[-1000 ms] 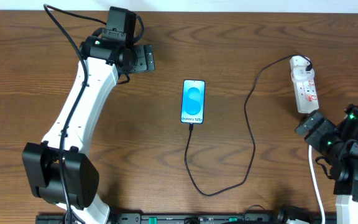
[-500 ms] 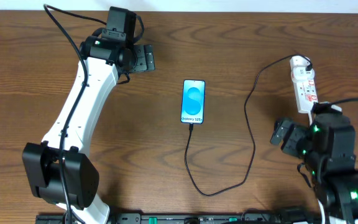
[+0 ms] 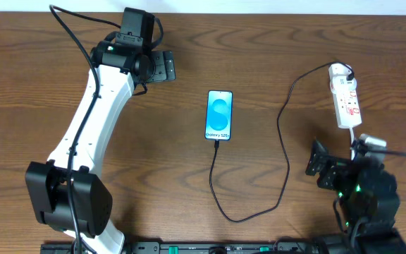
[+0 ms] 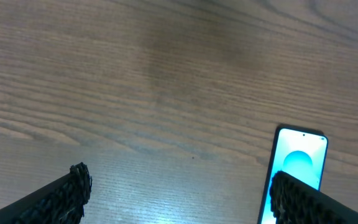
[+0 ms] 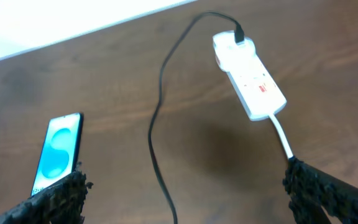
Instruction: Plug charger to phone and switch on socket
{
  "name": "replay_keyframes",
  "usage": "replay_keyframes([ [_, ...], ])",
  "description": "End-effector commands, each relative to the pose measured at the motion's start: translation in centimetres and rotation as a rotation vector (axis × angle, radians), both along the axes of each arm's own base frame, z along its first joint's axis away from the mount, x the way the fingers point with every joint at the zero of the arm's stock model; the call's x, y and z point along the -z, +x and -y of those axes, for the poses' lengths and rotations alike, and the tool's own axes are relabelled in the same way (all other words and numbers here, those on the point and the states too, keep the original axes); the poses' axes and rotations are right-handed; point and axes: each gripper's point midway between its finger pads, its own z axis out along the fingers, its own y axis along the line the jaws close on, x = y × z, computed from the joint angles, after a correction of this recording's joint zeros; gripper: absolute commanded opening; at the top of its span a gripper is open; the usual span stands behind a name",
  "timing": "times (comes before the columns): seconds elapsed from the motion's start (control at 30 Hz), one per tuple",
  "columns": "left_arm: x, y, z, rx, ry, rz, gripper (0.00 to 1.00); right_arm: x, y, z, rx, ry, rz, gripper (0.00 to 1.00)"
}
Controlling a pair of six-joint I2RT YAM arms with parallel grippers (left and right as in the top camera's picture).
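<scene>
The phone (image 3: 218,116) lies flat near the middle of the table (image 3: 41,106), screen up and lit blue. The black charger cable (image 3: 285,141) meets its near short edge, runs toward the front of the table, bends round in a loop and climbs to the right, ending at a black adapter (image 3: 349,71) seated in the far end of the white power strip (image 3: 345,104). The strip lies on the right side of the table, well apart from the phone, with its thick white cord (image 3: 352,138) leaving the near end toward the right arm. Its red switches are too small to tell on from off. The left fingers (image 3: 164,67) stand wide apart with nothing between them, over bare wood at the far left; in the left wrist view the top of the phone shows beside one pad. The right fingers (image 3: 316,168) are also spread wide and empty, just near of the strip's cord end, between the cable and the white cord, touching neither.
</scene>
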Motion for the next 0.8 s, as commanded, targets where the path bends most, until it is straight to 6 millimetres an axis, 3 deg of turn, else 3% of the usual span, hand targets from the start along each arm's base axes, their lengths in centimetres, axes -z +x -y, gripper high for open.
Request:
replay_keyframes([
  [0.0,0.2,0.2,-0.4,-0.015,0.009,-0.004,0.94,1.2,-0.2,-0.1,-0.036,-0.03,0.077,0.99],
  [0.3,0.2,0.2,-0.4,-0.015,0.009,-0.004,0.94,3.5,0.8,-0.7,-0.099,-0.065,0.257,0.99],
  [0.53,0.2,0.2,-0.4,-0.015,0.009,-0.004,0.94,3.2,1.6,-0.9,-0.105,-0.079,0.432,0.99],
  [0.77,0.2,0.2,-0.4,-0.016,0.009,-0.004,0.94,3.9,2.0,-1.2,-0.136,-0.121,0.463,0.99],
])
